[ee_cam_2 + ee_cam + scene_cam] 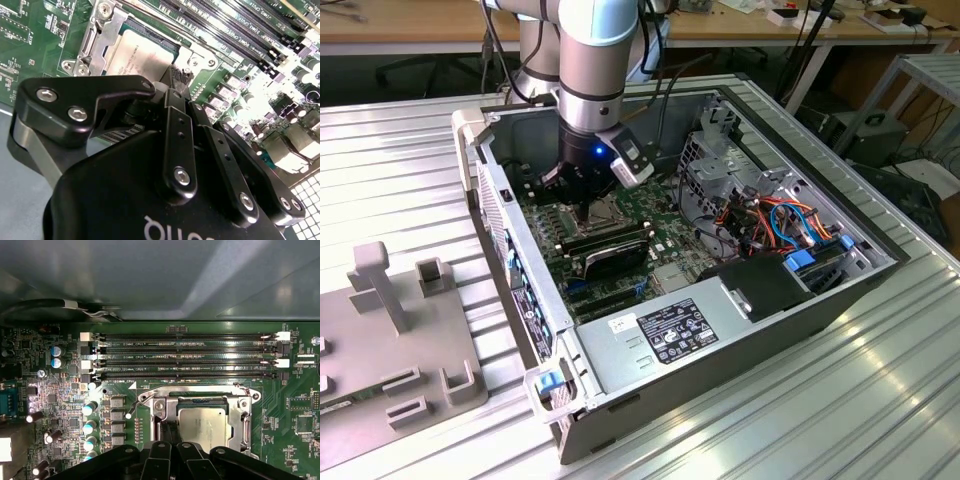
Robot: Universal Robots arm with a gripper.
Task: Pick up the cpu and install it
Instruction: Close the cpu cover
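Cpu (142,52), second wrist view: we see it lying flat in the socket (95,40) on the green board (30,45), silver-grey top up.
Gripper (176,75), second wrist view: jaws drawn together, with nothing that we can see between them. The tips sit at the cpu's edge; whether they touch it we cannot tell.
Cpu (202,427), first wrist view: it sits inside the socket's metal frame (160,405), near the four memory slots (185,355). The gripper (170,434) is at one side edge of it.
Arm (590,60), exterior view: it reaches down into the open case (770,335), with the gripper (583,208) low over the board.
Done: we judge that the pick and the placing are done, since the cpu rests in its socket.
Left: we cannot tell whether the cpu is fully seated or the frame latched.
Surface: a ribbed metal table (840,420) carries the case. A grey tray (390,350) lies on the exterior view's left.
Inside the case: the power supply (670,335) is at the near end, with orange and blue cables (785,225) toward the exterior view's right.
Room: wooden benches (420,25) stand behind the table.
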